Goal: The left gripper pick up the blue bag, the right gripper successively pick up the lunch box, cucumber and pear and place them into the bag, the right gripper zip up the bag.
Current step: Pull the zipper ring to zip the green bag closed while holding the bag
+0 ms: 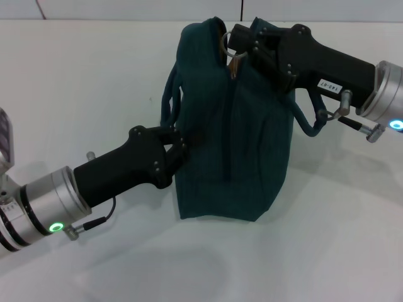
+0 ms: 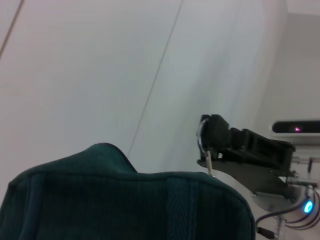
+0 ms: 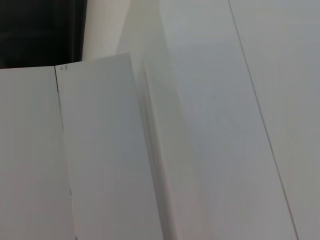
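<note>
While the white bench (image 1: 302,251) carries the bag upright at its middle, the nearest item in the head view is the left tool (image 1: 178,148), its arm entering low from the robot's left and its fingers pressed into the left side panel of the blue bag (image 1: 233,157), just below one looped handle (image 1: 171,94). Tool appears clenched on a fold of fabric; judged purpose is to brace the bag so it does not slide or collapse under a pull at the top. Bag stands on its base, long axis roughly vertical, top seam pointing up and away from the robot; its closure line (image 1: 232,126) runs down the facing panel from the peak. Orange-brown lining visible in a gap at the top, so the mouth reads as still partly open. Lunch box, cucumber and pear are not seen anywhere on the bench; presumably inside, cannot confirm. Farther back, the right tool (image 1: 234,45) reaches in from the robot's right to the bag's top edge, fingers closed around the ring zipper pull (image 1: 230,54). Left wrist view agrees: right tool (image 2: 205,145) sits just above the bag's top seam (image 2: 125,175) with the metal pull (image 2: 208,162) hanging from it. Judged step: zipping, near its end. Right wrist view shows only pale wall panels.
</note>
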`<state>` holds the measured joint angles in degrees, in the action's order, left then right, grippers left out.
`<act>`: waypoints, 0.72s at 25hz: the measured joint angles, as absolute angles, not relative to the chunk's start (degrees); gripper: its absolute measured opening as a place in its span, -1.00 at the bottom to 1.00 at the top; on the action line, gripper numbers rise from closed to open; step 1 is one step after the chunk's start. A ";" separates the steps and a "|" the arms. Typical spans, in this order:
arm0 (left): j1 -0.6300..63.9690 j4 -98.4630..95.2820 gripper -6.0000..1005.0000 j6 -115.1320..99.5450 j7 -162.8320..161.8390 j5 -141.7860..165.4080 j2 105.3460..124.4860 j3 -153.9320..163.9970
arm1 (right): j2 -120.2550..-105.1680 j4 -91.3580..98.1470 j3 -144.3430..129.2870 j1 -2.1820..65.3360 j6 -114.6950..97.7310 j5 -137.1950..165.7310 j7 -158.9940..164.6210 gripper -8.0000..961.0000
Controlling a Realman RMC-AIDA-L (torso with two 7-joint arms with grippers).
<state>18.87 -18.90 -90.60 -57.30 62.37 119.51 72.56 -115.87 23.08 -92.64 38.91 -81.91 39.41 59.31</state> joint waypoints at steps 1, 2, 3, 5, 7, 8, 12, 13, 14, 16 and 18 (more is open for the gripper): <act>18.87 -18.92 -0.87 -90.66 -57.19 62.58 119.49 72.57 | -115.86 23.08 -92.61 38.91 -81.70 39.41 59.27 -0.89; 18.88 -18.93 -0.87 -90.70 -57.14 62.81 119.49 72.58 | -115.85 23.08 -92.59 38.91 -81.53 39.38 59.19 -0.89; 18.88 -18.94 -0.87 -90.74 -57.11 63.01 119.51 72.59 | -115.85 23.08 -92.59 38.91 -81.35 39.38 59.16 -0.89; 18.89 -18.97 -0.88 -90.79 -57.10 63.70 119.54 72.60 | -115.84 22.96 -92.58 38.91 -80.83 39.36 59.11 -0.89; 18.90 -18.99 -0.87 -91.00 -56.73 64.13 119.54 72.60 | -115.84 22.83 -92.58 38.92 -80.45 39.37 59.06 -0.89; 18.89 -19.00 -0.87 -91.18 -56.42 64.22 119.56 72.60 | -115.84 22.78 -92.58 38.92 -80.26 39.36 59.02 -0.89; 18.83 -18.98 -0.87 -91.83 -55.38 64.33 119.61 72.60 | -115.86 22.56 -92.55 38.94 -79.29 39.43 58.95 -0.89; 18.82 -18.99 -0.86 -91.98 -55.17 64.34 119.61 72.60 | -115.91 22.55 -92.55 38.97 -79.00 39.50 58.92 -0.88; 18.81 -18.99 -0.86 -92.08 -54.98 64.35 119.62 72.60 | -115.94 22.55 -92.56 39.00 -78.80 39.58 58.89 -0.88; 18.81 -18.98 -0.86 -92.23 -54.77 64.34 119.66 72.60 | -115.96 22.54 -92.61 39.02 -78.69 39.63 58.84 -0.88; 18.80 -18.98 -0.86 -92.24 -54.76 64.26 119.73 72.56 | -115.97 22.53 -92.71 39.04 -78.66 39.65 58.81 -0.88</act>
<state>18.80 -18.98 -92.24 -54.76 64.26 119.73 72.56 -115.97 22.53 -92.71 39.04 -78.66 39.65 58.81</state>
